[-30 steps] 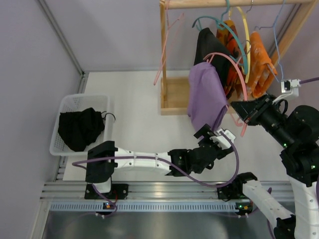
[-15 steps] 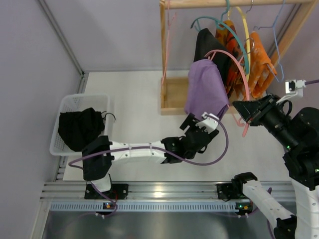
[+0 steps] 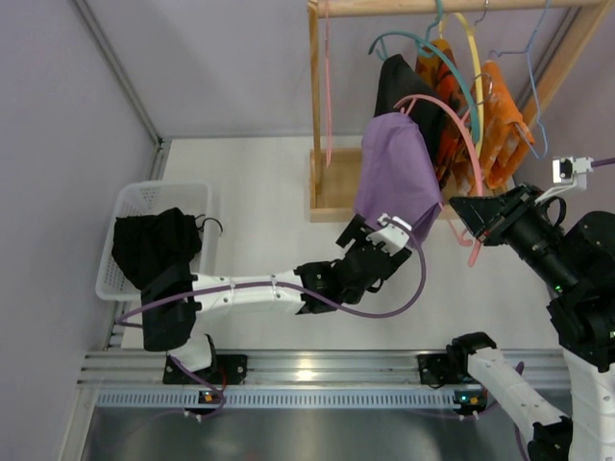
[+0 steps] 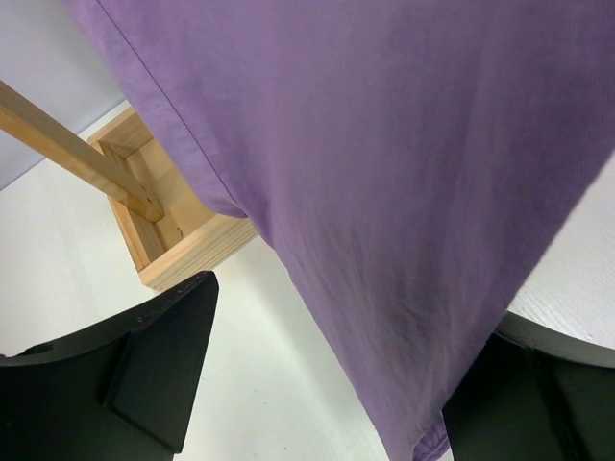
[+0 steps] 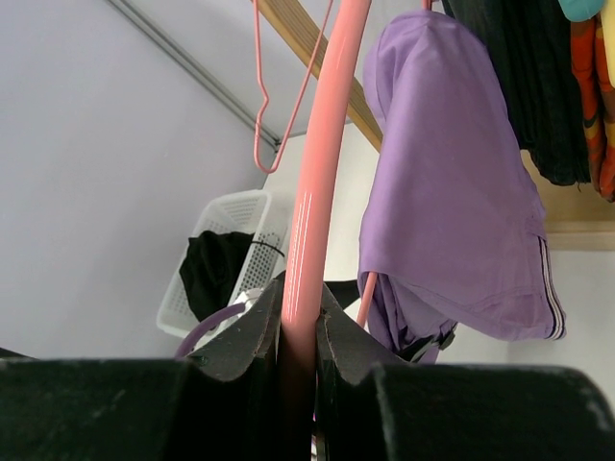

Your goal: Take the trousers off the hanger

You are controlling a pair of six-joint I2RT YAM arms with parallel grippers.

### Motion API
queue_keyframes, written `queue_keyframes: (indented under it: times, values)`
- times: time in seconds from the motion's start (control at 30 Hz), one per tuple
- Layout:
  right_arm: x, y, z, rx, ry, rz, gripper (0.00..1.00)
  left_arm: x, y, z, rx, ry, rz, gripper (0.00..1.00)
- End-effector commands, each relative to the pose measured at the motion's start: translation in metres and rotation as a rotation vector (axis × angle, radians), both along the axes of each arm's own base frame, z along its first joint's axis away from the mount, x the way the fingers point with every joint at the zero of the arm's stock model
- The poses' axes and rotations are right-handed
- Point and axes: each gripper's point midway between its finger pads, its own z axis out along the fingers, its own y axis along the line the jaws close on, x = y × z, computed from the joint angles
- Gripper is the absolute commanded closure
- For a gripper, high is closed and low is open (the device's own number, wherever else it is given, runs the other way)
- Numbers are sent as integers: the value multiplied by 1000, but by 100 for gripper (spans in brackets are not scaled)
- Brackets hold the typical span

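Observation:
Purple trousers (image 3: pixel 392 173) hang folded over a pink hanger (image 3: pixel 465 144) in front of the wooden rack. My right gripper (image 3: pixel 468 213) is shut on the hanger's thick curved arm; in the right wrist view the pink hanger (image 5: pixel 322 144) is pinched between the two jaws (image 5: pixel 300 298), with the trousers (image 5: pixel 452 192) draped to its right. My left gripper (image 3: pixel 373 230) is open under the trousers' lower end. In the left wrist view the purple cloth (image 4: pixel 404 144) hangs down between the wide-apart fingers (image 4: pixel 351 317), close to the right finger.
The wooden rack (image 3: pixel 315 96) has a box base (image 3: pixel 336 187). It carries black (image 3: pixel 399 82) and orange (image 3: pixel 500 120) garments on other hangers, and an empty pink hanger (image 3: pixel 328 96). A white basket (image 3: pixel 144 197) holding a black garment (image 3: pixel 154 245) sits at the left.
My left arm has swung left and farther in, bringing its open gripper under the trousers' lower end. The trousers have shifted slightly left. The right gripper has barely moved.

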Motion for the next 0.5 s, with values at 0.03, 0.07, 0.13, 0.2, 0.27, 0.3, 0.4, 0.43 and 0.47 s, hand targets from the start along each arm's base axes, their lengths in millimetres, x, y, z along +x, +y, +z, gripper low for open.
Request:
queue_keyframes:
  times: [0.03, 0.07, 0.13, 0.2, 0.27, 0.3, 0.4, 0.43, 0.47]
  values:
    - [-14, -4, 70, 48, -286, 0, 100, -2, 8, 17, -34, -21, -17, 9]
    - [-13, -4, 70, 46, -287, -2, 100, -2, 9, 18, -34, -22, -17, 9]
    - [-13, -3, 70, 45, -286, 1, 100, -3, 11, 15, -30, -19, -19, 9]
    - [-13, -3, 71, 45, -293, 3, 100, -4, 14, 18, -30, -24, -18, 8]
    - [-13, -4, 73, 36, -302, -2, 100, -4, 17, 19, -28, -26, -25, 7]
    - [-13, -4, 73, 37, -304, -3, 100, -6, 17, 19, -26, -27, -31, 7]
    - [-13, -3, 73, 37, -302, 2, 100, -8, 19, 15, -11, -26, -45, 4]
    - [-12, -3, 72, 38, -298, 5, 100, -8, 20, 11, 0, -23, -48, 3]
    - [-11, -2, 71, 39, -297, 5, 100, -8, 21, 11, 2, -24, -49, 2]
